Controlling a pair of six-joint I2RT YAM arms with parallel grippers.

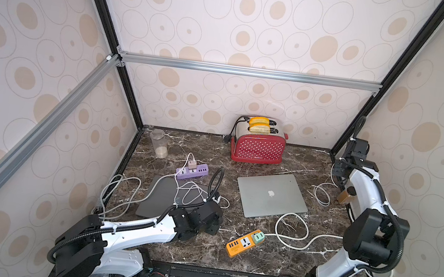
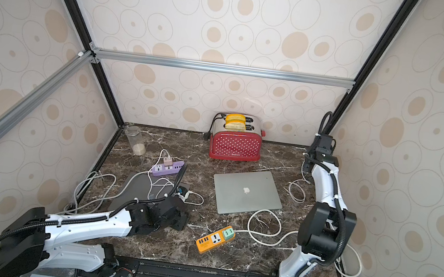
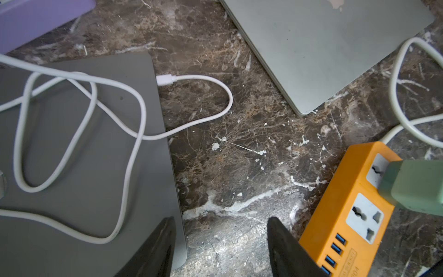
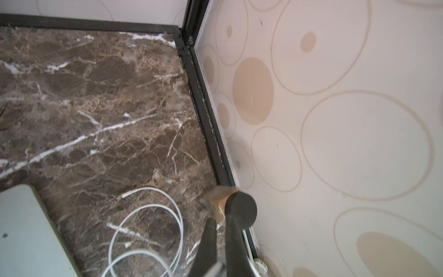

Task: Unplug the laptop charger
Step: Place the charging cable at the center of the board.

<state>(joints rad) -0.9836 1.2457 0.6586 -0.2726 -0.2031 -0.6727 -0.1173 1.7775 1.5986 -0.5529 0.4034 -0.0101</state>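
Two grippers | left gripper (image 3: 220, 251): jaws apart, empty, over countertop (image 3: 239, 144) | right gripper (image 4: 221, 239): closed, gripping a white cable

We note an open lane of bare marble tabletop (image 3: 239, 148) between the dark laptop (image 3: 84, 156) and the silver laptop (image 3: 323, 48). Only a white cable (image 3: 225, 96) loop crosses it. Nearer the front, the orange power strip (image 3: 340, 215) and its raised green adapter (image 3: 417, 189) block passage. Cable coils clutter the dark lid.

marble tabletop (image 1: 272, 258) bears toaster (image 1: 258, 147), silver laptop (image 1: 271, 195), grey laptop (image 1: 158, 205), purple power strip (image 1: 192, 171), orange power strip (image 1: 242, 243) and jar (image 1: 159, 144).
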